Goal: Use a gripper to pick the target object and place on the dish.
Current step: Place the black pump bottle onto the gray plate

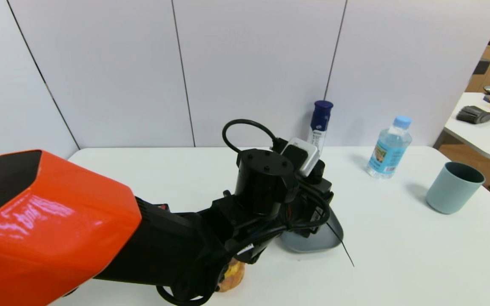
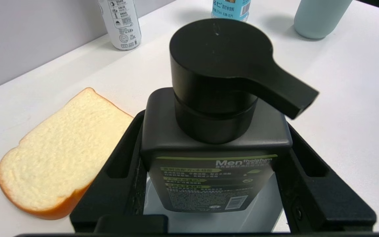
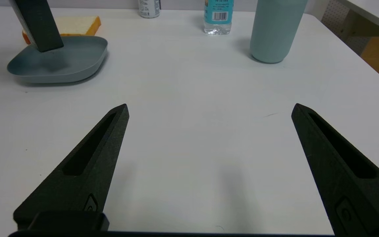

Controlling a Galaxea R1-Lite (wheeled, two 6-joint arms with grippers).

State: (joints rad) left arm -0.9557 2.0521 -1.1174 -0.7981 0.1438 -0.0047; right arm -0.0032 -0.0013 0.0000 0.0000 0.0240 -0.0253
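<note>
The dark grey squarish bottle (image 2: 214,177) with a round black pump cap and green-white label is between the fingers of my left gripper (image 2: 214,131), which is shut on its sides. In the right wrist view the bottle (image 3: 39,29) leans slightly, its base just above the grey-blue dish (image 3: 77,62). From the head, the black wrist and orange arm hide the bottle, and only the dish's near rim (image 1: 330,238) shows. My right gripper (image 3: 210,107) hovers open over bare white table, to the right of the dish.
A bread slice (image 2: 58,154) lies against the dish's far-left side. A navy-capped spray can (image 1: 320,123), a water bottle (image 1: 388,148) and a light teal cup (image 1: 454,187) stand at the back and right. A second table (image 1: 483,131) is beyond the right edge.
</note>
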